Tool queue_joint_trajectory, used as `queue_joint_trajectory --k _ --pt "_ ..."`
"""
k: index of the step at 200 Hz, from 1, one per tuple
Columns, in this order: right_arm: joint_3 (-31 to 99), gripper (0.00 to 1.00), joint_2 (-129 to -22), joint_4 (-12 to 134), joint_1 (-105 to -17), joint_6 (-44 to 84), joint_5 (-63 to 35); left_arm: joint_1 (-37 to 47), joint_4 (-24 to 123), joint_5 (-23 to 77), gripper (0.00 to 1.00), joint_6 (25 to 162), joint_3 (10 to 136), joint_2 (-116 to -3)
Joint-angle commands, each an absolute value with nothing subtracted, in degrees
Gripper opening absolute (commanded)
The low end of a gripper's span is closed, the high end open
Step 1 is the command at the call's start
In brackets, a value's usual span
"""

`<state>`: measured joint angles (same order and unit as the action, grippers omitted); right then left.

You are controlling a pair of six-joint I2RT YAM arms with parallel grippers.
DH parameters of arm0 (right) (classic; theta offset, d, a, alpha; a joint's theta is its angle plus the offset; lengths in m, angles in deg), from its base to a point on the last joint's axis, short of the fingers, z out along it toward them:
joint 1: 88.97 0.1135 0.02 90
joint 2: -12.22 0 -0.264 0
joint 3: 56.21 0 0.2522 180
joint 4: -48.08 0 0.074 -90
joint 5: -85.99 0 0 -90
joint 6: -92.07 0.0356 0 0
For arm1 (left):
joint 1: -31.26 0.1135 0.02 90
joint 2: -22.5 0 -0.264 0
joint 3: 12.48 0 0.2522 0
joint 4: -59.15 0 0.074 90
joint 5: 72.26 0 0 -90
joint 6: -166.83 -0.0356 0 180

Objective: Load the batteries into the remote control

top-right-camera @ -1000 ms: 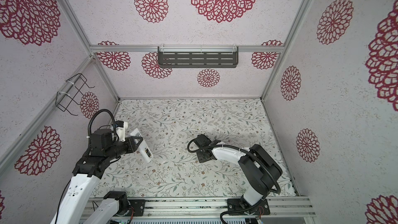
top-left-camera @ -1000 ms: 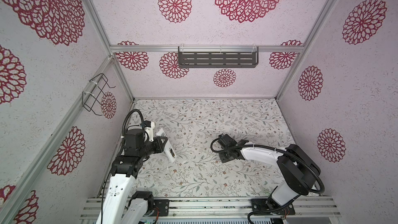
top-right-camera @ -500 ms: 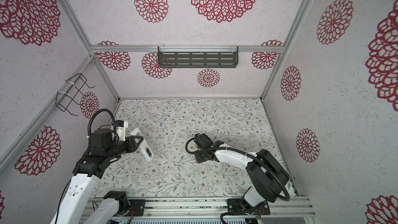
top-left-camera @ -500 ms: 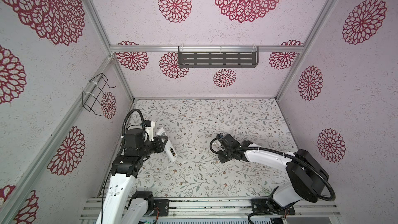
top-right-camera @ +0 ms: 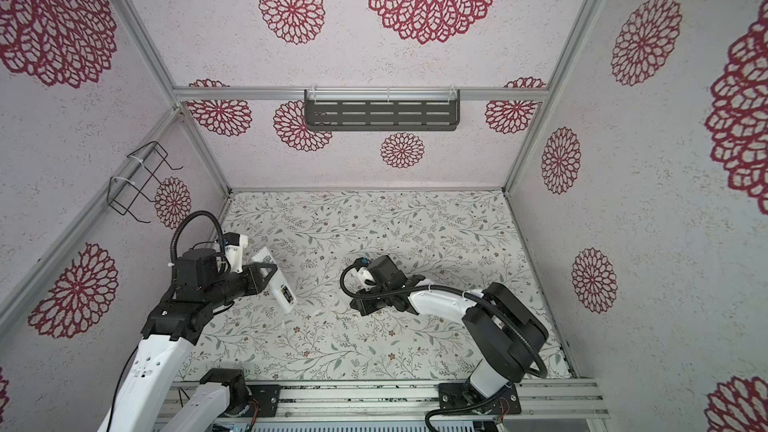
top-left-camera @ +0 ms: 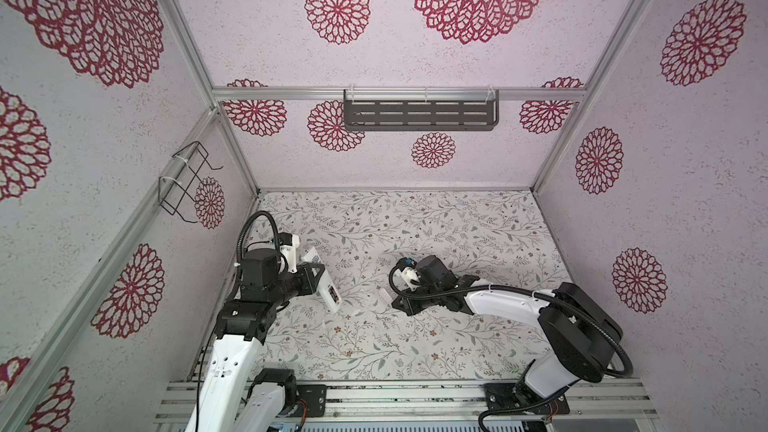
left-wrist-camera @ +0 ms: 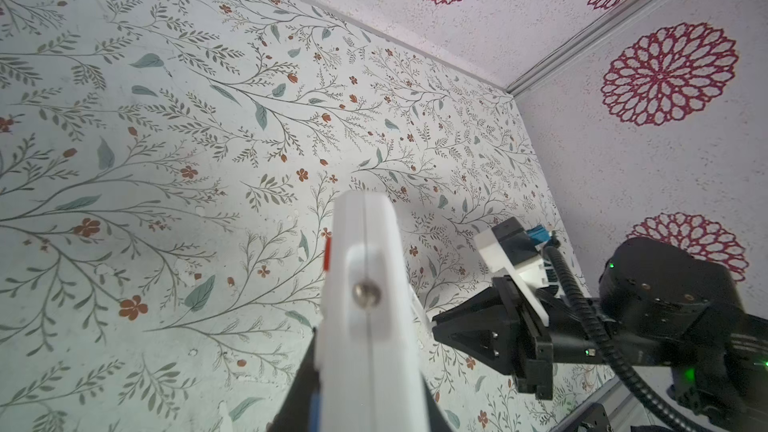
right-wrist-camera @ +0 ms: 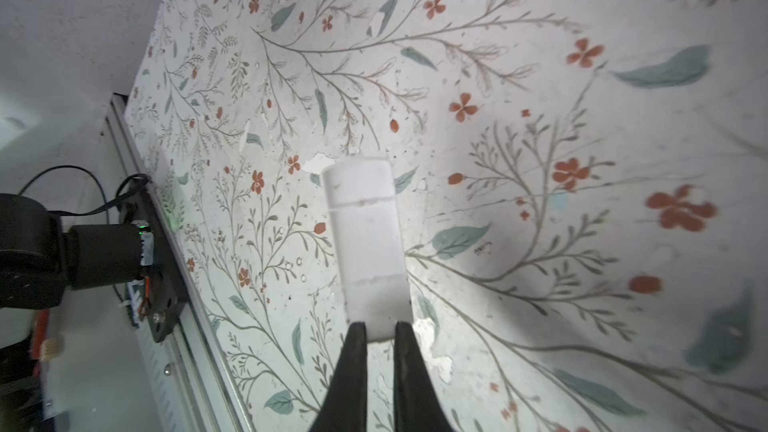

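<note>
Left hand: clamped on remote.
Remote: tilted, held above counter, left side.
Right hand: pinched on near end of lid.
Lid: white, flat, low over counter's middle.

Both top views look down from high above the floral tabletop, sharing almost all of it. Each wrist camera looks close across it: the left toward the right arm, the right perhaps toward the left arm's base.
</note>
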<state>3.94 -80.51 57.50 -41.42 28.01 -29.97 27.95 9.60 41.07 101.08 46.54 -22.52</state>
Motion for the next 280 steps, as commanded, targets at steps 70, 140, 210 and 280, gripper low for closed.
queue_joint_trajectory --k 70,140,210,280 --pt "-8.8 0.10 -93.3 6.7 -41.4 62.2 -46.9 28.4 11.9 41.9 0.00 101.1 46.1 -22.0" --pt "-14.4 0.05 -110.8 -34.8 -42.1 91.4 -40.9 28.4 11.7 41.6 0.00 101.2 46.0 -21.4" --pt "-12.8 0.17 -113.6 -34.8 -42.5 94.0 -39.6 28.4 11.6 41.4 0.00 101.0 45.9 -20.9" --pt "-16.1 0.47 -112.1 -34.7 -44.4 93.3 -36.4 28.4 11.5 41.2 0.00 101.0 45.9 -20.5"
